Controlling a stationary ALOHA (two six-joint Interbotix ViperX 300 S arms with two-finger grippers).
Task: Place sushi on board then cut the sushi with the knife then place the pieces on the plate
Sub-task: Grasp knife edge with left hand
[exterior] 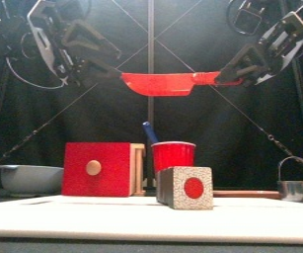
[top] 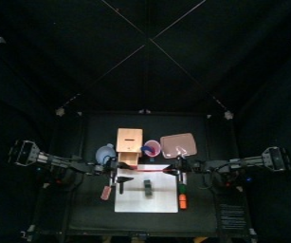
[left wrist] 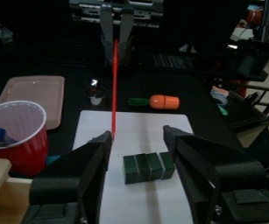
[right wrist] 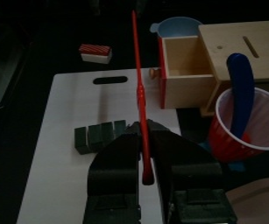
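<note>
Overhead, the red knife (exterior: 167, 83) is clamped level in the right gripper (exterior: 229, 75), high above the sushi roll (left wrist: 146, 165).
Roll: dark green blocks side by side, end face white with a red centre, lying on the white board (top: 160, 202). Left gripper (left wrist: 137, 138) hangs above, jaws wide. Red cup (exterior: 174, 156) holds the blue knife (right wrist: 239, 79).

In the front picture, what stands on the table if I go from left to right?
Round blue-grey bowl → pale wooden box with a red drawer front → toy sushi roll with a speckled white end → round metal pail with a wire handle.
</note>
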